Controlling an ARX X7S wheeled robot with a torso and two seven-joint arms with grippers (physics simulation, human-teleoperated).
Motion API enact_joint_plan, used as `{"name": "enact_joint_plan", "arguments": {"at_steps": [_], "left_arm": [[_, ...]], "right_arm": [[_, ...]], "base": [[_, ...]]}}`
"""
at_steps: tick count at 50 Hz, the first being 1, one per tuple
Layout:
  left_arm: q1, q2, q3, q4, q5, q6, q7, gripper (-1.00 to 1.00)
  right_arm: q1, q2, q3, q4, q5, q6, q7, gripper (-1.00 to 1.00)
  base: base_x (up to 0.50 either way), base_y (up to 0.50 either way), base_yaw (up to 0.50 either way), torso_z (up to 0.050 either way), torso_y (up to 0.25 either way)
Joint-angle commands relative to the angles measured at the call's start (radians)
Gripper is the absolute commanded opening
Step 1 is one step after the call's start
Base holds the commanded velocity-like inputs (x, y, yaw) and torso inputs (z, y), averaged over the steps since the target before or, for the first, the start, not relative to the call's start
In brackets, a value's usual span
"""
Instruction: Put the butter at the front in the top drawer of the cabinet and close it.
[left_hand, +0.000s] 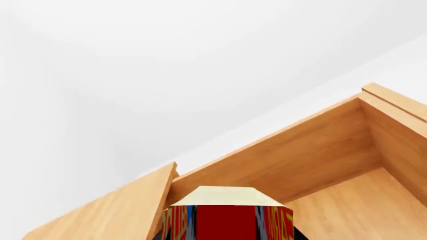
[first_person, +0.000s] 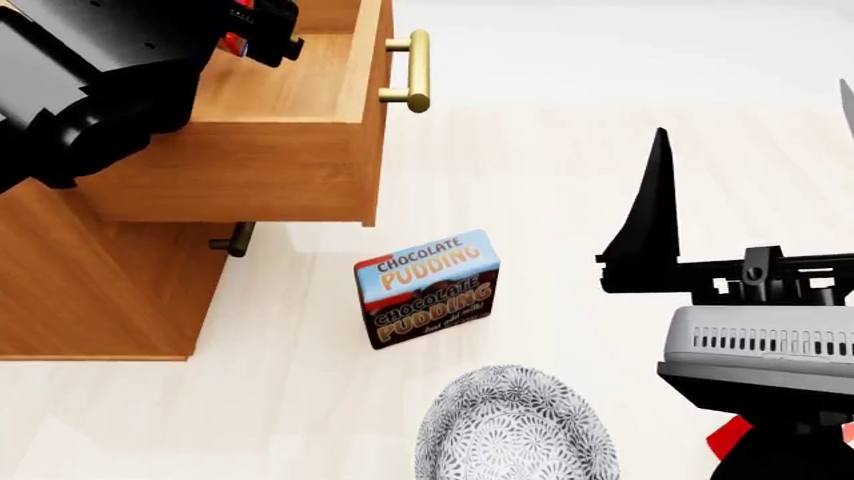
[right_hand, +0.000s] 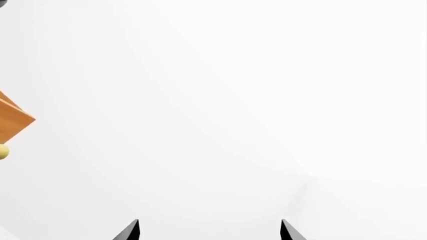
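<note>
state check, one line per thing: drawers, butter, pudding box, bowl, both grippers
top drawer: pulled open, inside bare wood where visible
lower drawer: shut, only its handle shows
butter: held by the left gripper over the open top drawer, not yet released
chocolate pudding box: standing upright on the floor, untouched
patterned bowl: upright on the floor, partly out of frame
left gripper: shut on the butter
right gripper: open, empty

Showing warm matt wood grain on the top drawer (first_person: 254, 170) and cabinet (first_person: 94, 290). Gleaming smooth brass on the handle (first_person: 416, 70). Looking like glossy printed card on the pudding box (first_person: 427, 287).
</note>
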Motion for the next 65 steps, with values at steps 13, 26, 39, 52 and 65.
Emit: {"name": "enact_joint_plan", "arguments": {"at_steps": [13,26,39,52,65], "left_arm": [[0.018,-0.007,0.012,0.025,-0.009,-0.011,-0.008,1.00],[0.011,-0.016,0.008,0.041,0.000,-0.011,-0.017,1.00],[0.006,-0.020,0.001,0.051,0.001,-0.013,-0.016,1.00],[-0.043,-0.060,-0.009,0.136,0.000,-0.040,-0.056,1.00],[-0.115,-0.102,-0.018,0.227,0.005,-0.083,-0.099,1.00]], "right_arm": [[-0.009,-0.003,0.010,0.006,0.012,-0.010,0.004,1.00],[-0.013,-0.005,0.015,-0.003,0.018,-0.006,0.001,1.00],[-0.007,-0.006,0.009,-0.015,0.005,0.008,-0.011,1.00],[-0.011,-0.005,0.010,-0.026,0.000,0.011,-0.014,1.00],[-0.024,-0.001,0.017,-0.041,-0.006,0.012,-0.013,1.00]], "base": [[0.00,0.00,0.00,-0.001,0.000],[0.00,0.00,0.00,0.000,0.000],[0.00,0.00,0.00,-0.001,-0.001],[0.00,0.00,0.00,0.000,0.000],[0.00,0.00,0.00,0.000,0.000]]}}
